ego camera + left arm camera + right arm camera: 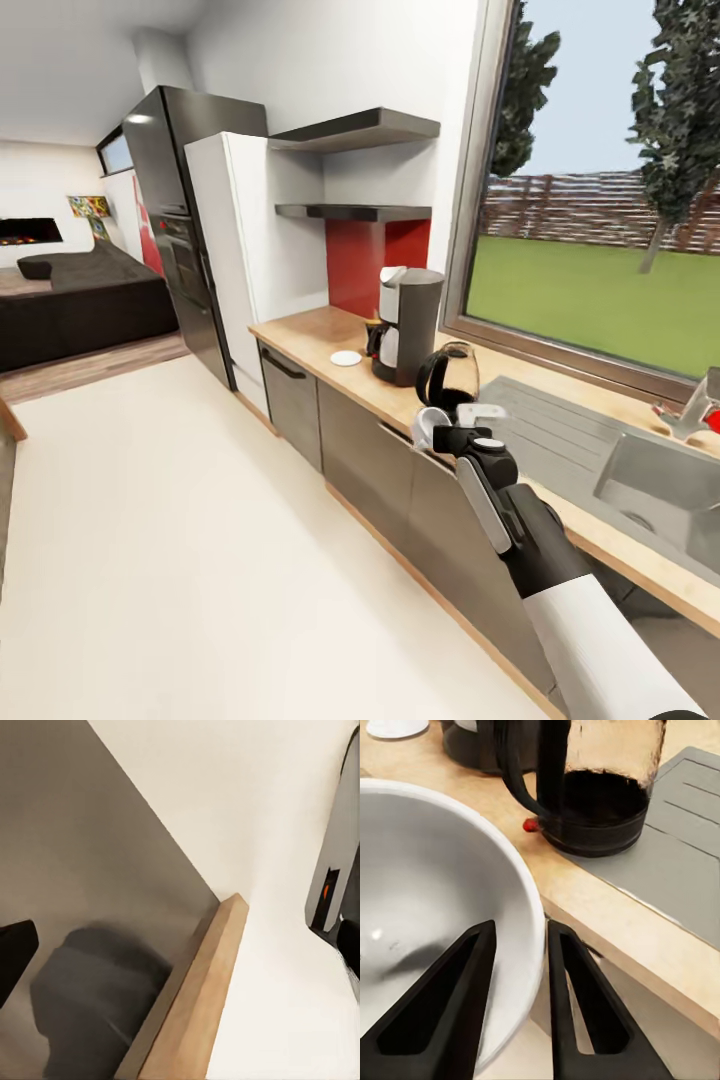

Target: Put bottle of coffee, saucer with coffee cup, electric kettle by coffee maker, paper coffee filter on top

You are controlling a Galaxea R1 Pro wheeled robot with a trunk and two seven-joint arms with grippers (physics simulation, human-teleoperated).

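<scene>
Right wrist view: the rim of a small plain white cup (pixel 435 900) is pinched between the right gripper's (pixel 520 967) two black fingers, just off the light beige countertop (pixel 607 907) edge. Near it, the rounded glass kettle (pixel 447 377) is seen standing beside the black-and-silver coffee maker (pixel 408 325), with a small white saucer (pixel 346 358) beyond. Whether the left gripper's dark finger (pixel 15 952) belongs to parted or closed jaws cannot be told.

The right arm (pixel 560 590) has a white glossy forearm shell, then a black wrist section with a light grey strip. Its gripper (pixel 519 1005) has two black, tapered, wedge-shaped fingers (pixel 585 1012).
</scene>
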